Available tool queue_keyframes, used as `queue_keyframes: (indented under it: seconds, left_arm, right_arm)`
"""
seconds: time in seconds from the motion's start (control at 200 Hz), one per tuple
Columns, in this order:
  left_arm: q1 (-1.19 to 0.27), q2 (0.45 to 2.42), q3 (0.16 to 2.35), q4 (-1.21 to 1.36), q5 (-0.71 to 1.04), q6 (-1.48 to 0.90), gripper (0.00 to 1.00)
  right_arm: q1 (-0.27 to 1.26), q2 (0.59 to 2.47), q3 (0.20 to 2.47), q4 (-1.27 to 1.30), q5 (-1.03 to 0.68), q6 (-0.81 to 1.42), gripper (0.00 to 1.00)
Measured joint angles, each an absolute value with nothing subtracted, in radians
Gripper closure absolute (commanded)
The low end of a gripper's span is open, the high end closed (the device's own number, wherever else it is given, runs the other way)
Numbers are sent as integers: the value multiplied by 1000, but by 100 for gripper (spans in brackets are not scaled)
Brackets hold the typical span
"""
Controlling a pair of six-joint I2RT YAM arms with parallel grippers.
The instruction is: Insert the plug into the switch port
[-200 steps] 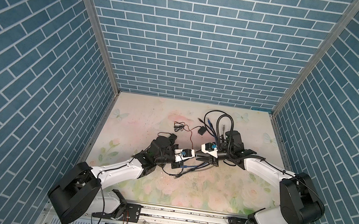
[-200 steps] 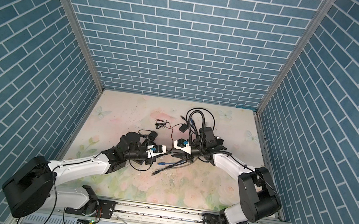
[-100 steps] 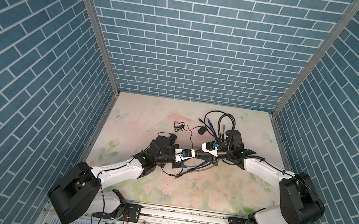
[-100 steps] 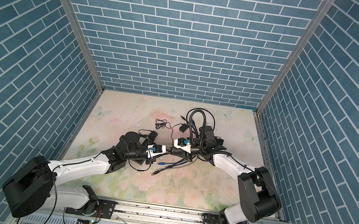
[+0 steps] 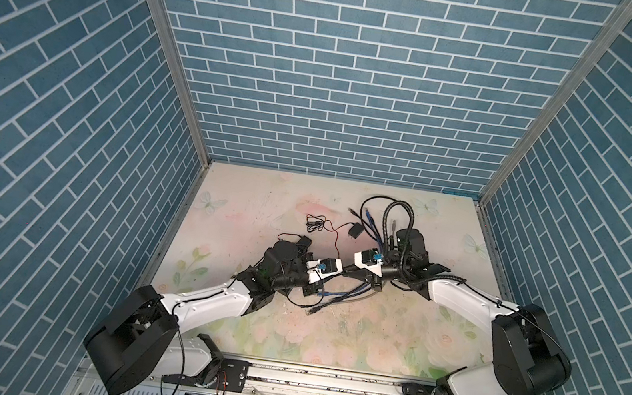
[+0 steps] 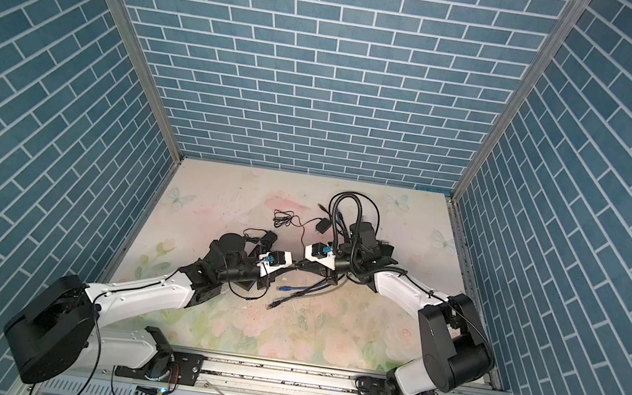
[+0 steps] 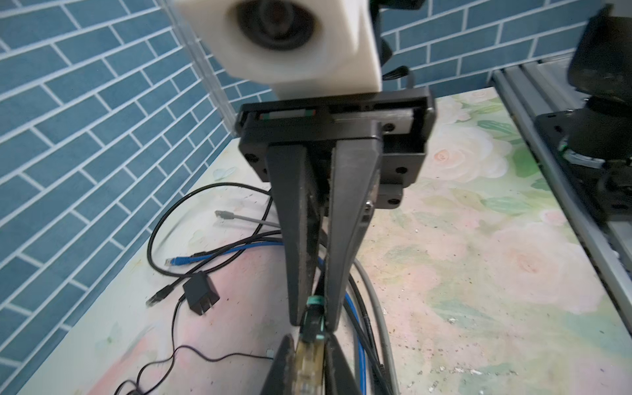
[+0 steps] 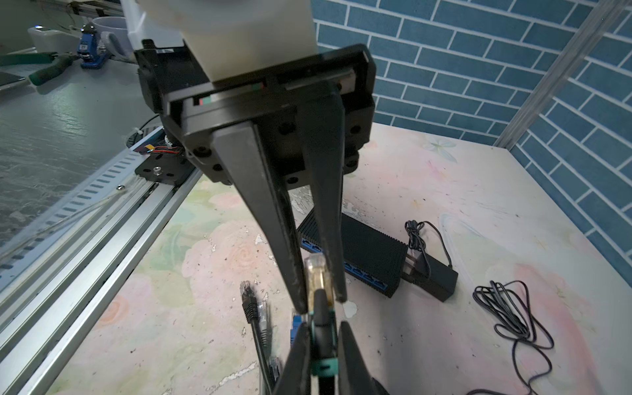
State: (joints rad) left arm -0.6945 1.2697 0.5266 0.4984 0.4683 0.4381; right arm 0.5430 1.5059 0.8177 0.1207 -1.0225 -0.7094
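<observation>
The plug (image 7: 307, 362) is a clear connector on a black boot with teal bands, held off the table between both grippers, which meet tip to tip in the middle in both top views. My left gripper (image 7: 309, 338) (image 5: 340, 274) is opening around the plug's clear end. My right gripper (image 8: 323, 325) (image 5: 350, 269) is shut on the black boot just behind it. The right wrist view shows the plug (image 8: 316, 277) pointing toward the switch (image 8: 359, 253), a black box with a row of blue ports lying on the table behind the left fingers (image 8: 266, 222).
A black power adapter (image 8: 432, 278) sits at the switch's end, with a coil of thin black wire (image 8: 513, 318) beyond it. Loose cables lie under the grippers: a blue plug (image 7: 176, 261), a grey plug (image 7: 224, 214), a black plug (image 8: 249, 297). Another black adapter (image 7: 201, 294) lies nearby. An aluminium rail (image 5: 322, 380) runs along the front.
The right gripper's jaws have closed in on the plug's boot. Both arms have hardly shifted.
</observation>
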Motion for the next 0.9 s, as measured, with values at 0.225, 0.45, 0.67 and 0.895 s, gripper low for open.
queue_keyframes:
  seconds: [0.225, 0.45, 0.67, 0.895]
  left_arm:
    - [-690, 1229, 548, 326, 257, 212, 78]
    - [-639, 1206, 567, 168, 174, -6, 46]
    - [-462, 1193, 501, 154, 177, -235, 0]
    - [-404, 1191, 443, 155, 146, -352, 1]
  right_arm:
    - [603, 1506, 818, 121, -793, -604, 100]
    - [678, 1511, 818, 104, -566, -488, 100]
    - [727, 1569, 820, 113, -421, -393, 100]
    - [785, 1669, 865, 113, -336, -302, 100]
